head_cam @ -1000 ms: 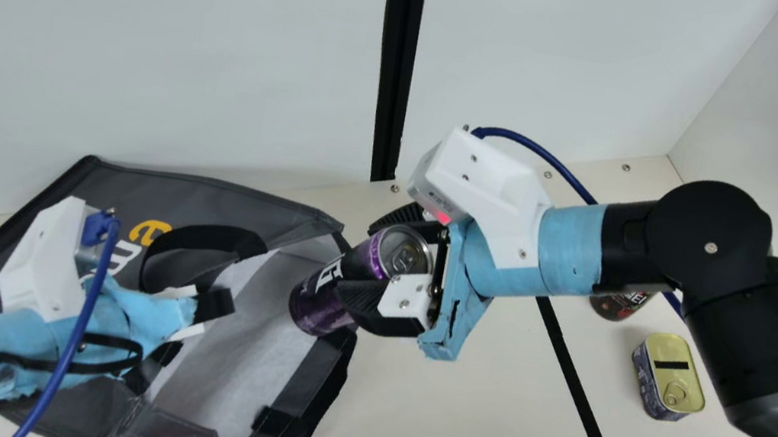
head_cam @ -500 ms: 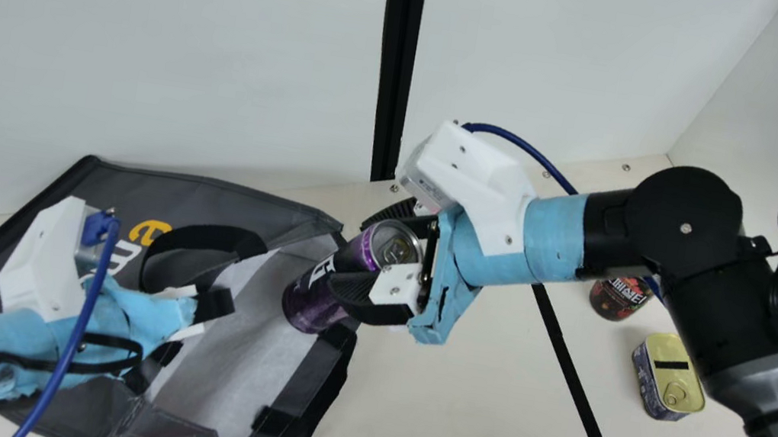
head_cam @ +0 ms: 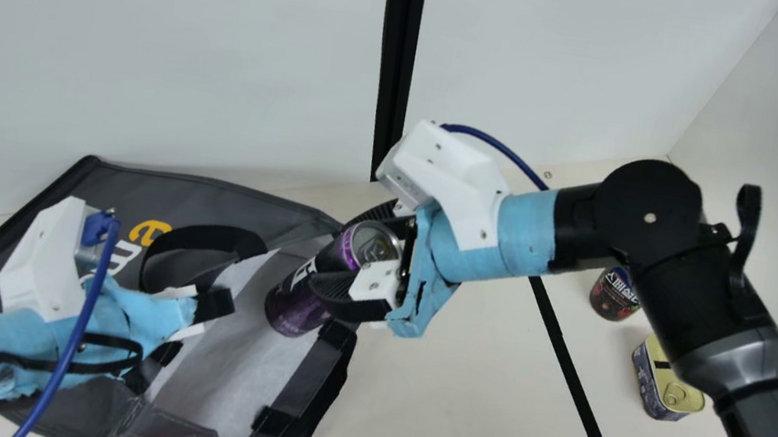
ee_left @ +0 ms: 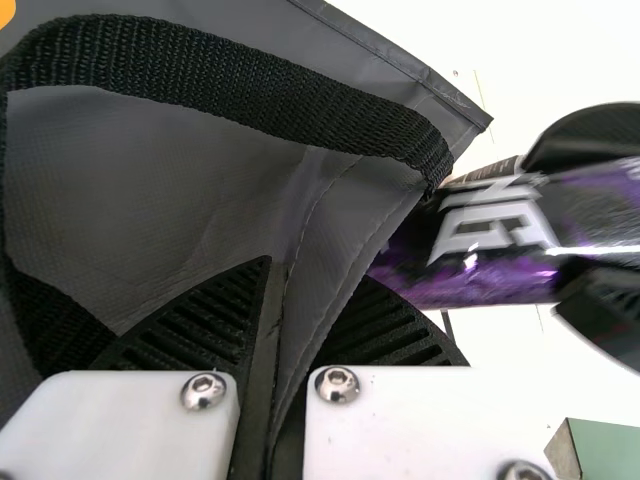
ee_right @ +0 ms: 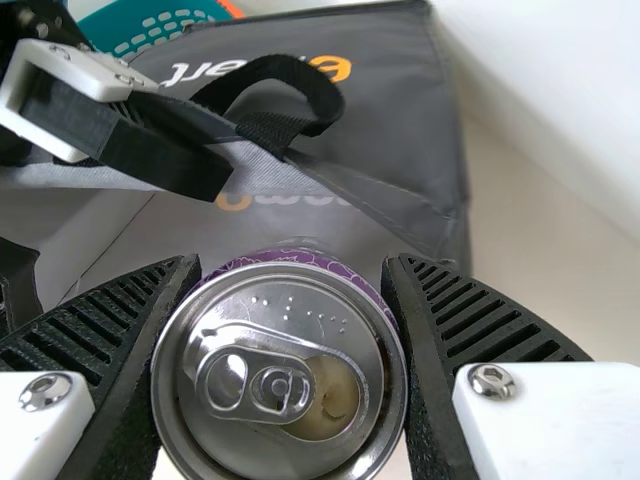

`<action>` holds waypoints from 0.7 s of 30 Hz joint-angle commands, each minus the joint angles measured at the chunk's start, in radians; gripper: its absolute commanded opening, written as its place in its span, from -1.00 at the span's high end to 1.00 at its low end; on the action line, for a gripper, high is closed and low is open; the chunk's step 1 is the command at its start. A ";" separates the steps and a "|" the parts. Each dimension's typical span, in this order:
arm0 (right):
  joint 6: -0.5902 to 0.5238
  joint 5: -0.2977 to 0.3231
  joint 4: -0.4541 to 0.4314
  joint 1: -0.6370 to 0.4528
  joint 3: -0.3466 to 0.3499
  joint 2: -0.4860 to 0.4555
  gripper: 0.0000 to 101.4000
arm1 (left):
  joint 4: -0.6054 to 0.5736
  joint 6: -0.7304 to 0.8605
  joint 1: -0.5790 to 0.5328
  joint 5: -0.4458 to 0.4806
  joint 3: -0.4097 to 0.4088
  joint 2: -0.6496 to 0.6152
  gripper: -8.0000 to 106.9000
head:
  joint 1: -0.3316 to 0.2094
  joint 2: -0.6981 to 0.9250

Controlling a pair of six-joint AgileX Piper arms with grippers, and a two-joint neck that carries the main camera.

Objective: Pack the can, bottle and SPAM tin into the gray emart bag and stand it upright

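The gray emart bag [head_cam: 195, 197] lies on its side with its mouth toward the right. My left gripper [head_cam: 200, 318] is at the bag's mouth; in the left wrist view that left gripper [ee_left: 275, 350] is shut on the bag's edge. My right gripper [head_cam: 360, 257] holds the purple can [head_cam: 299, 305] slanted, its lower end inside the bag's opening. From the right wrist, the can's lid [ee_right: 280, 380] sits between the right gripper's [ee_right: 290, 330] two fingers. The SPAM tin [head_cam: 669, 384] and a dark labelled container [head_cam: 614, 295] stand at the right, partly behind my right arm.
A black strip [head_cam: 585, 402] runs across the table right of the bag. White walls [head_cam: 153, 44] rise behind the bag. A teal basket [ee_right: 155, 22] stands beyond the bag in the right wrist view.
My right arm has moved left with the can, whose lower end has gone farther into the bag's opening. My left arm and the bag have kept still.
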 commanded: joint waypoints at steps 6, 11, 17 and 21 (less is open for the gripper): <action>0.001 -0.058 0.001 0.040 0.039 0.009 1.00 | 0.000 0.000 0.000 0.000 0.000 0.000 1.00 | -0.024 -0.001; 0.002 -0.094 0.006 0.065 0.066 0.018 1.00 | 0.000 0.000 0.000 0.000 0.000 0.000 1.00 | -0.024 -0.001; -0.001 -0.138 0.021 0.091 0.093 0.034 1.00 | 0.000 0.000 0.000 0.000 0.000 0.000 1.00 | -0.024 -0.001; -0.006 -0.168 0.035 0.106 0.108 0.050 1.00 | 0.000 0.000 0.000 0.000 0.000 0.000 1.00 | -0.024 -0.001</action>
